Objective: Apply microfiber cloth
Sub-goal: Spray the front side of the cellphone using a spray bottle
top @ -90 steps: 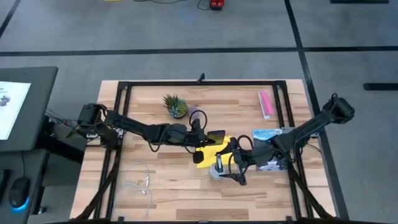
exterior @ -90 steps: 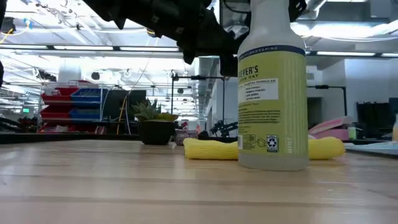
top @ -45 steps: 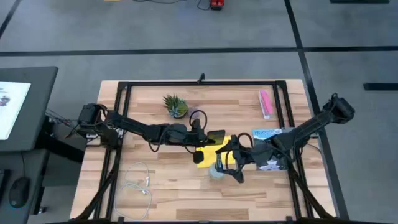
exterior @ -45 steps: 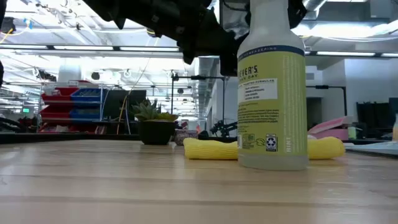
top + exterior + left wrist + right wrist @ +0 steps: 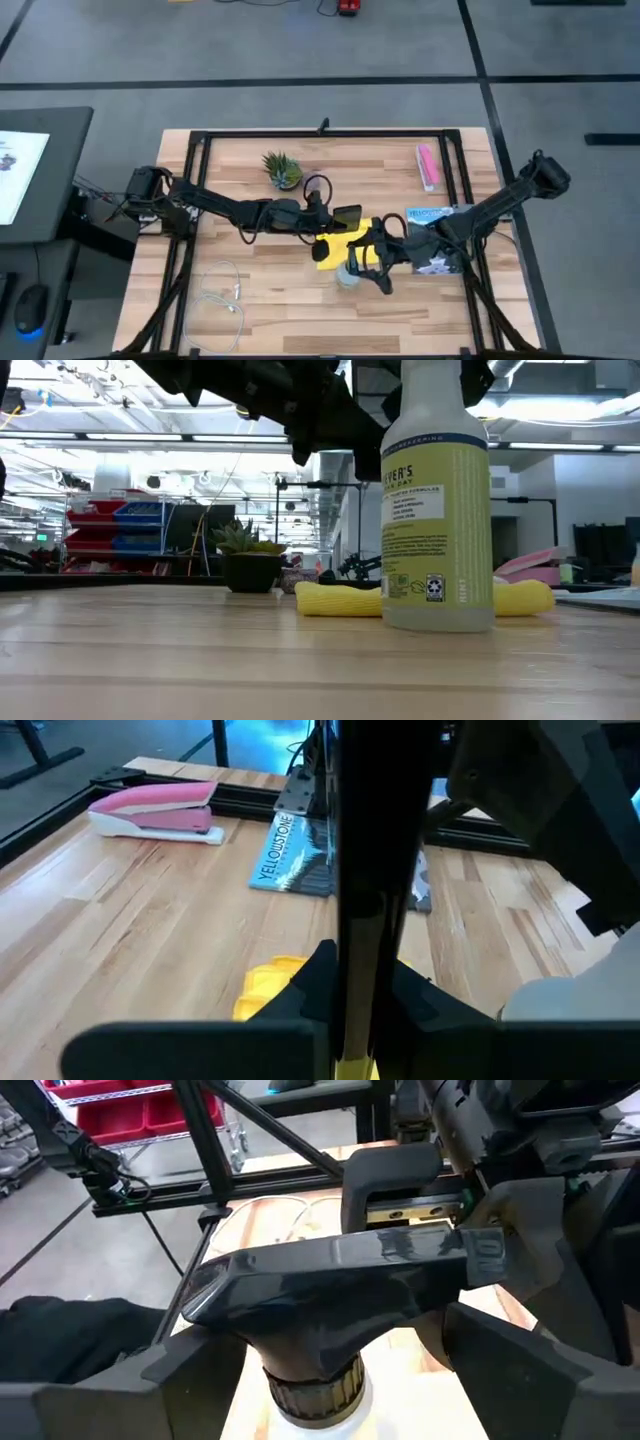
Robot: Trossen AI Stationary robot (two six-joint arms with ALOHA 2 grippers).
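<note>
Broadly, the wooden table (image 5: 260, 290) carries everything, and the microfiber cloth (image 5: 338, 246) near its middle serves as the landmark. That yellow cloth lies flat on the wood; in the low view it shows as a soft yellow roll (image 5: 335, 599) running behind the spray bottle (image 5: 437, 510).

Both arms reach in toward the cloth from opposite sides. The left gripper (image 5: 322, 222) hangs at the cloth's edge on the plant side, clamped on a thin black smartphone (image 5: 372, 870) held on edge above the fabric. The right gripper (image 5: 362, 262) sits just beside the cloth's near edge, its fingers closed around the neck of the spray bottle under the dark trigger head (image 5: 330, 1290); the bottle's base stands on the table touching or just in front of the cloth.

A Yellowstone booklet (image 5: 432, 215) lies beyond the cloth toward the right arm's base. A small potted plant (image 5: 281, 169) stands well apart from the cloth toward the far left. A pink stapler (image 5: 427, 165) lies far from the cloth by the table's far right rail, and a white cable (image 5: 222, 298) curls well off toward the near left.
</note>
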